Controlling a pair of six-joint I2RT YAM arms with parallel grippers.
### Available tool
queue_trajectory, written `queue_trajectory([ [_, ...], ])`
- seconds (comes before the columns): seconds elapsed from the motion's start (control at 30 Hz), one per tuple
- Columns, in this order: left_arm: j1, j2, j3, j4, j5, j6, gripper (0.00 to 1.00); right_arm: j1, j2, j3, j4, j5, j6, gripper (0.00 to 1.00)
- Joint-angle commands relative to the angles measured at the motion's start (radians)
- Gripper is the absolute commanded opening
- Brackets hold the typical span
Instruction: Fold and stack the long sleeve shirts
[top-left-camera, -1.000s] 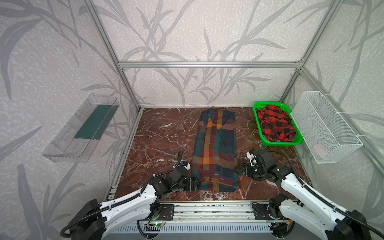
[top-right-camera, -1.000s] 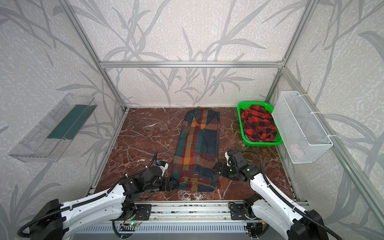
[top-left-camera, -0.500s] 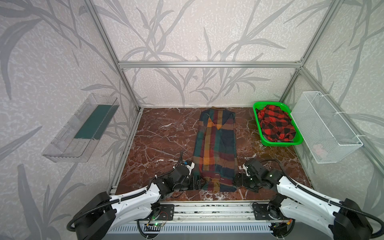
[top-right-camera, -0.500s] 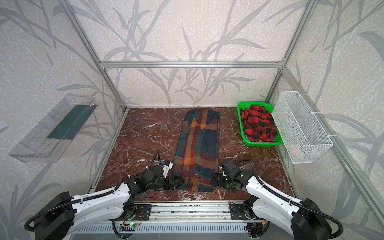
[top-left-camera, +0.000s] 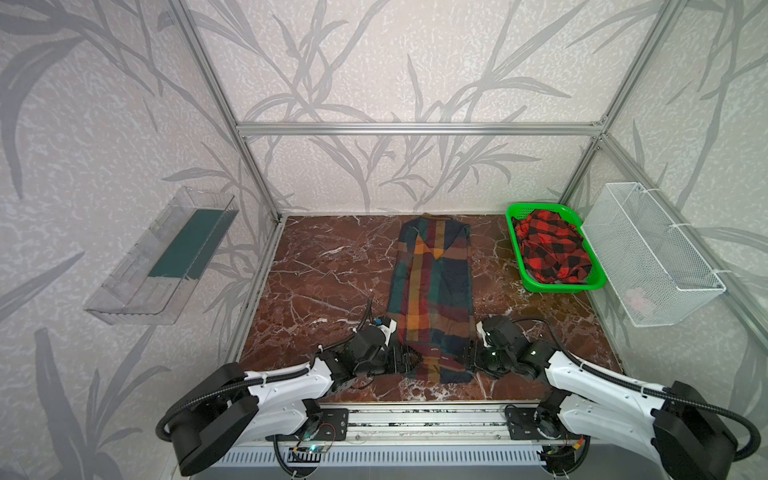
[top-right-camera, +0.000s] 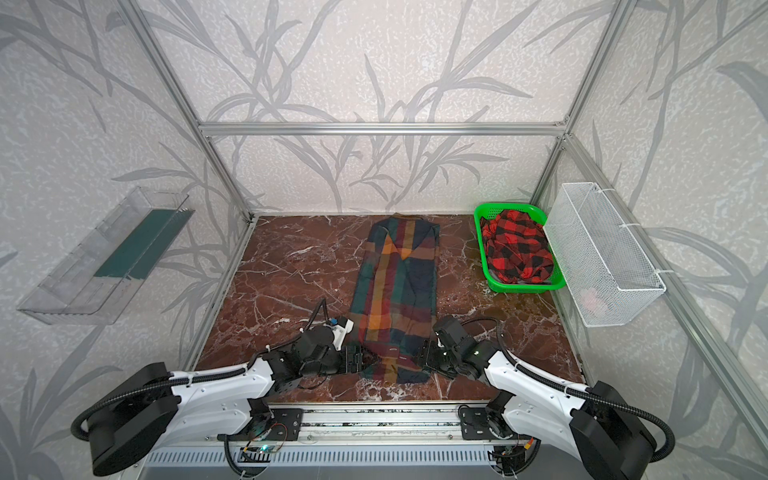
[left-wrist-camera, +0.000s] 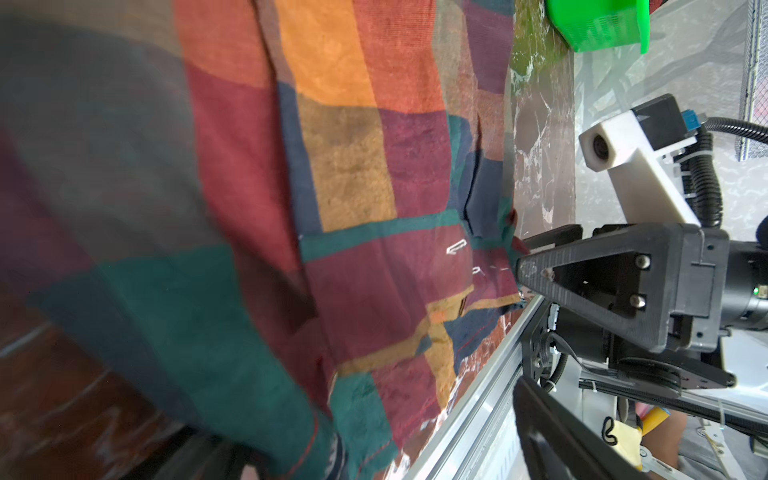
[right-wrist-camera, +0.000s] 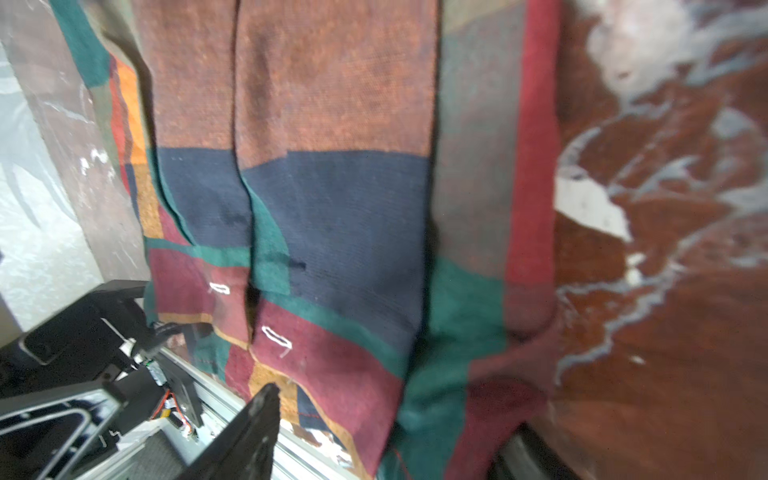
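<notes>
Straddling near hem corners of flat-lying navy, orange, green and red block-plaid button-up shirt (top-left-camera: 432, 299): left end effector (top-left-camera: 409, 360) and right end effector (top-left-camera: 471, 360), one each side. Both sets of jaws spread, cloth between, not clamped. Shirt stretches away from both along red-brown marble bench (top-left-camera: 324, 282). Red-and-black check shirt (top-left-camera: 552, 253) crumpled in green plastic basket (top-left-camera: 513, 232), well beyond right end effector.

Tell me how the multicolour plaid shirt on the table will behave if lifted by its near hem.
The multicolour plaid shirt lies flat and thin with soft creases, so it will likely droop between grip points. Its folded-in layers look loose and may fall open. Pushing would probably bunch it, as the rumpled near hem suggests.
</notes>
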Motion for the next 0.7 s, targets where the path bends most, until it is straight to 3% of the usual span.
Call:
queue_trajectory([
  [0.0,0.003,0.101,-0.009,-0.043,0.027,-0.018,0.93,0.008,0.055,-0.058,0.011,0.002,0.011,0.68],
  [0.13,0.005,0.187,0.024,-0.025,0.074,-0.005,0.77,0.009,0.057,-0.062,0.02,0.012,0.006,0.58],
  [0.3,0.009,0.242,0.032,0.008,0.102,-0.012,0.46,0.013,0.039,-0.064,0.022,0.017,-0.01,0.36],
  [0.4,0.011,0.261,0.041,0.021,0.116,-0.014,0.36,0.016,0.031,-0.068,0.033,0.013,-0.018,0.2],
  [0.67,0.008,0.236,0.067,0.012,0.129,-0.06,0.0,0.029,-0.014,-0.046,-0.002,0.008,-0.025,0.02],
])
